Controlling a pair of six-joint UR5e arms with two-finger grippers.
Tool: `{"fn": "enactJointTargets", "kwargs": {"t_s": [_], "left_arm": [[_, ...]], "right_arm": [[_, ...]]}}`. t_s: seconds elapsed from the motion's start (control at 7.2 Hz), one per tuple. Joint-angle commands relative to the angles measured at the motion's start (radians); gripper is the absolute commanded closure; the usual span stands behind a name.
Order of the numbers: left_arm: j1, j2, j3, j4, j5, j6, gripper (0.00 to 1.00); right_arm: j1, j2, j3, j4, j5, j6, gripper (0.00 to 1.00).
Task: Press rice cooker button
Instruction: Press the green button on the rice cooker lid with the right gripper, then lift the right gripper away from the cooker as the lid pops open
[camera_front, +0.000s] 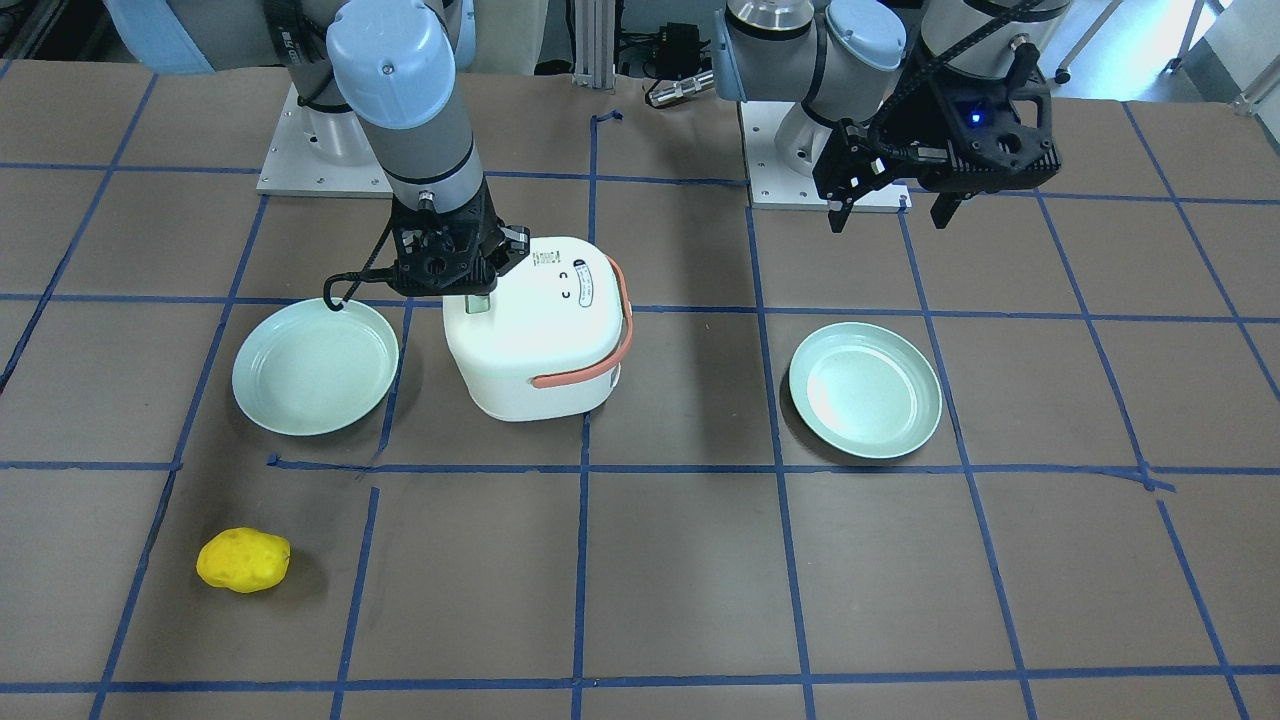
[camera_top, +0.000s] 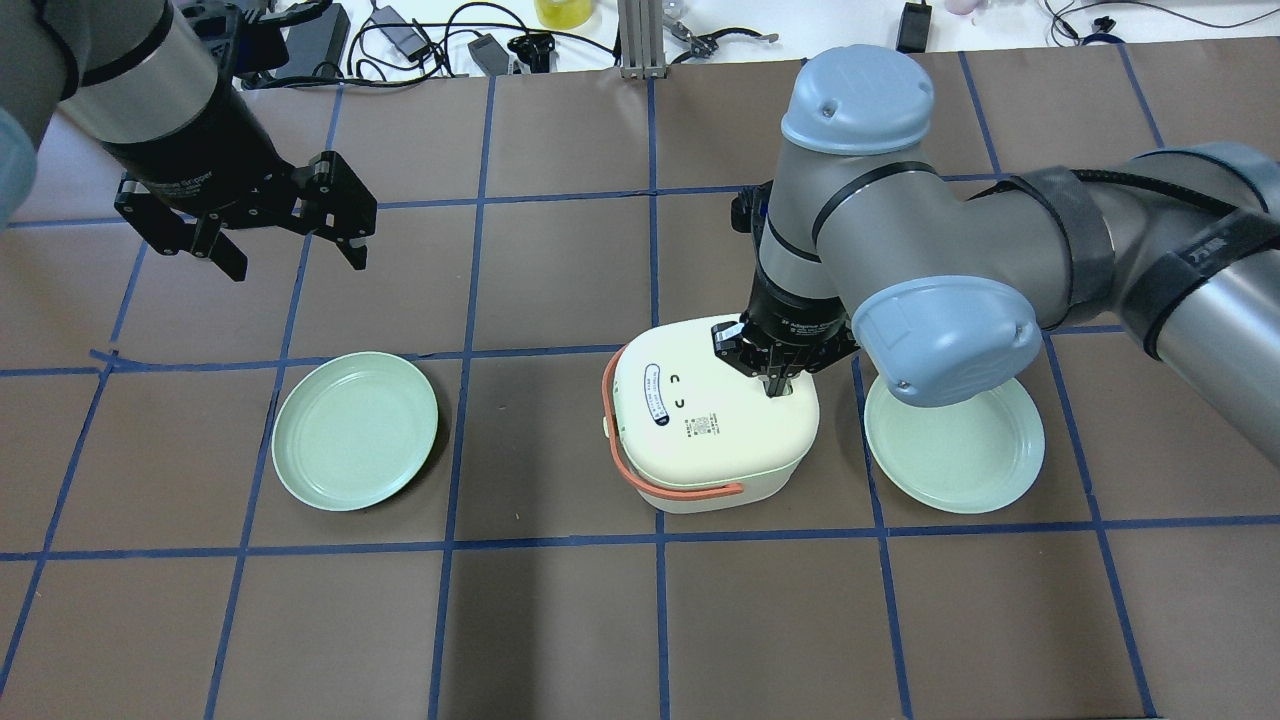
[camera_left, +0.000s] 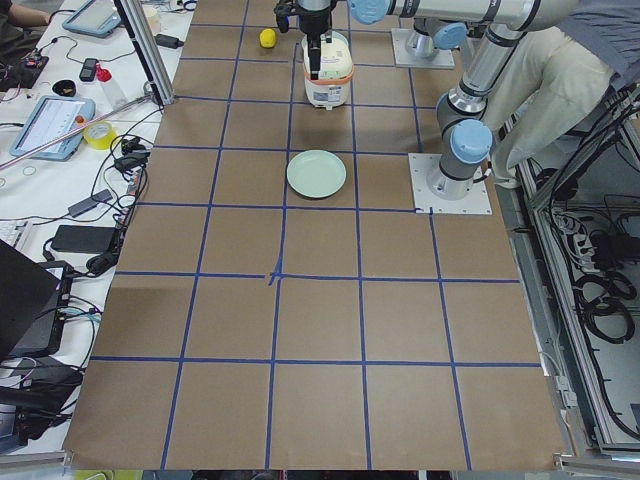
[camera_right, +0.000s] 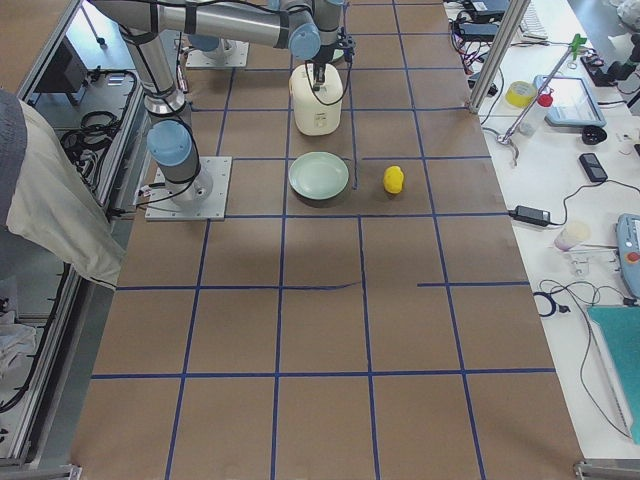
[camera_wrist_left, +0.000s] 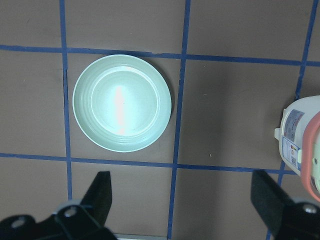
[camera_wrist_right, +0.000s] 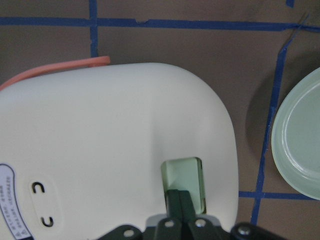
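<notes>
The white rice cooker (camera_top: 710, 420) with a salmon handle stands mid-table; it also shows in the front view (camera_front: 535, 335) and the right wrist view (camera_wrist_right: 110, 150). Its pale mint-green button (camera_wrist_right: 182, 177) sits at the lid's edge. My right gripper (camera_wrist_right: 181, 200) is shut, its fingertips down on the button's near edge; in the overhead view the right gripper (camera_top: 778, 385) stands upright over that lid edge. My left gripper (camera_top: 295, 255) is open and empty, held high above the table, far from the cooker. The oval printed label (camera_top: 655, 395) lies across the lid.
A mint plate (camera_top: 955, 440) lies right beside the cooker under my right arm. Another mint plate (camera_top: 355, 430) lies below my left gripper, also in the left wrist view (camera_wrist_left: 122, 102). A yellow sponge-like lump (camera_front: 243, 560) sits near the operators' edge.
</notes>
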Motion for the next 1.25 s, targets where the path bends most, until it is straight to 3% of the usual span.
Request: {"fn": "enactJointTargets", "kwargs": {"t_s": [0.0,0.42,0.69,1.11], "left_arm": [[0.0,0.0,0.0,0.0,0.0,0.001,0.0],[0.0,0.0,0.0,0.0,0.0,-0.001,0.0],[0.0,0.0,0.0,0.0,0.0,0.001,0.0],[0.0,0.0,0.0,0.0,0.0,0.001,0.0]], "right_arm": [[-0.014,-0.008,-0.087,0.012,-0.004,0.056,0.0],[-0.158,-0.007,-0.281,0.161,0.005,0.008,0.0],[-0.264,-0.008,-0.381,0.254,-0.027,-0.164,0.0],[-0.291,-0.008,-0.402,0.226,-0.083,-0.186,0.0]]}}
